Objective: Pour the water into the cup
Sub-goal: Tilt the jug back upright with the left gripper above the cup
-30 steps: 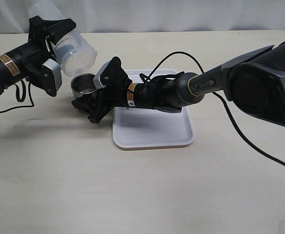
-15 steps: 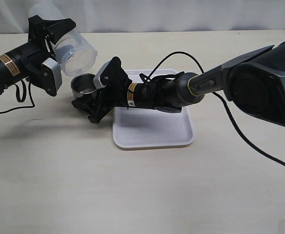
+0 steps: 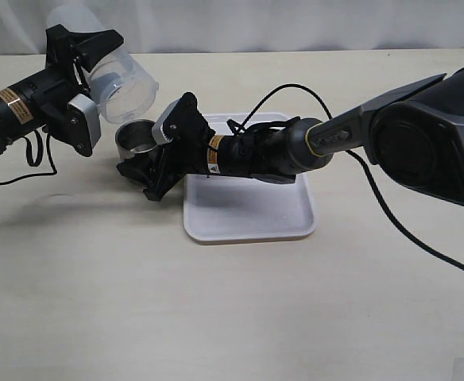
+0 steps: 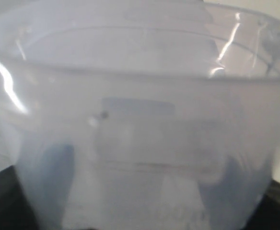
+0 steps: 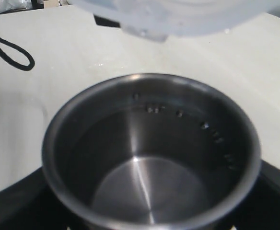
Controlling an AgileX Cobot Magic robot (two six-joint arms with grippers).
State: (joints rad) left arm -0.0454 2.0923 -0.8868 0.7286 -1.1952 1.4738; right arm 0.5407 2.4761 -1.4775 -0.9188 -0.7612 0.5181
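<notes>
The steel cup (image 3: 135, 136) stands on the table just left of the tray, and it fills the right wrist view (image 5: 149, 143). My right gripper (image 3: 142, 163) is shut on it, with dark fingers (image 5: 15, 201) on either side. My left gripper (image 3: 77, 59) is shut on the transparent plastic container (image 3: 119, 78), which is tipped with its mouth over the cup. The container fills the left wrist view (image 4: 140, 120), and its rim (image 5: 178, 14) hangs above the cup. No stream of water shows. Droplets (image 5: 178, 113) cling to the cup's inner wall. I cannot tell how much water lies in either vessel.
A white tray (image 3: 248, 210) lies under my right arm, right of the cup. A black cable (image 3: 311, 95) loops over the arm and trails to the right. Another cable loop (image 5: 10, 52) lies on the table near the left arm.
</notes>
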